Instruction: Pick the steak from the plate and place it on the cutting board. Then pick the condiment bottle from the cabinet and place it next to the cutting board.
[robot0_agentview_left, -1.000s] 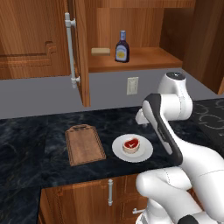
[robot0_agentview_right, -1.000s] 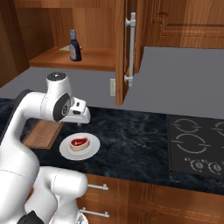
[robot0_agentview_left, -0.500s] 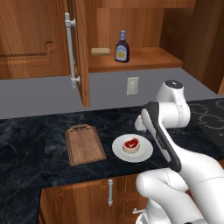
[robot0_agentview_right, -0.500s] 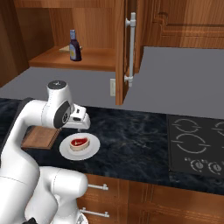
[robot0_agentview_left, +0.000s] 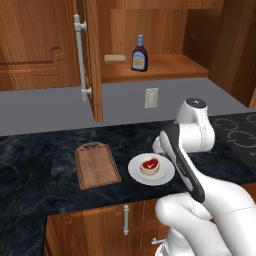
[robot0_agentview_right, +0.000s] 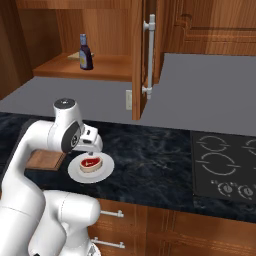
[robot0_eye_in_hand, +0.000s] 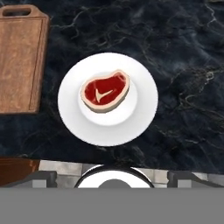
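Up on the wall, cabinet (robot0_agentview_left: 150, 50): reddish-brown wood, door swung wide, long grey bar handle (robot0_agentview_left: 79, 55).
Shelf contents: condiment bottle (robot0_agentview_left: 139, 54), dark with bluish cap and pale label, upright beside a flat tan block (robot0_agentview_left: 115, 59).
Counter (robot0_agentview_left: 40, 165): black marbled stone.
Cutting board (robot0_agentview_left: 96, 166): brown wood, bare, handle cut-out at its far end, just left of the plate.
Plate (robot0_eye_in_hand: 74, 118): round, white, shallow rim.
Plate contents: steak (robot0_eye_in_hand: 105, 91), red with beige fat rim and white bone mark, lying at the centre.
My claw (robot0_agentview_right: 90, 149): jaws spread wide, holding nothing, above the steak.
Change: I have come down closer to the plate than a second ago; steak, board and bottle unmoved.
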